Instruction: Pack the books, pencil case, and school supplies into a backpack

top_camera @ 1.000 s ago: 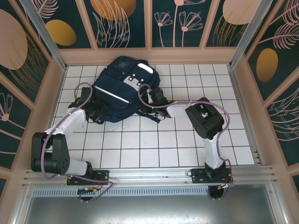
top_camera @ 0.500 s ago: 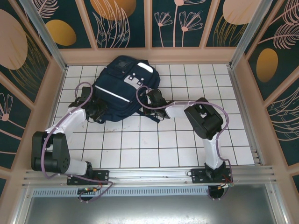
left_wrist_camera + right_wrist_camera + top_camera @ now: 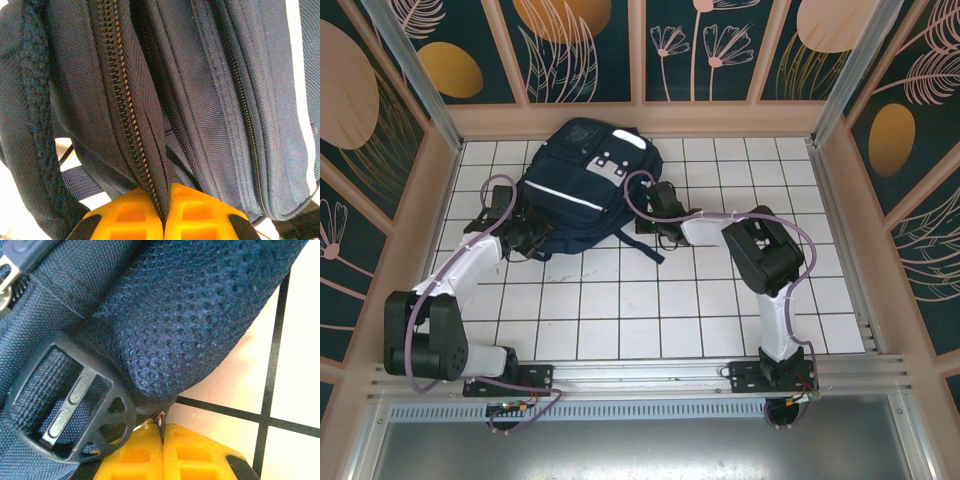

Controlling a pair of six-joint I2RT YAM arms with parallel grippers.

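1. Both my grippers are clamped on the backpack (image 3: pixel 582 190). The left gripper (image 3: pixel 164 222) pinches its zipper seam (image 3: pixel 122 125), and the right gripper (image 3: pixel 162 440) nips fabric under the mesh strap (image 3: pixel 190 315), beside a black buckle (image 3: pixel 65 405).
2. It lies between my arms on the tiled table (image 3: pixel 620 300), long axis slanting away to the far right.
3. Contents? Hidden, I can't tell.

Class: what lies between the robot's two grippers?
The backpack: in the top external view, left gripper and right gripper flank its near end.
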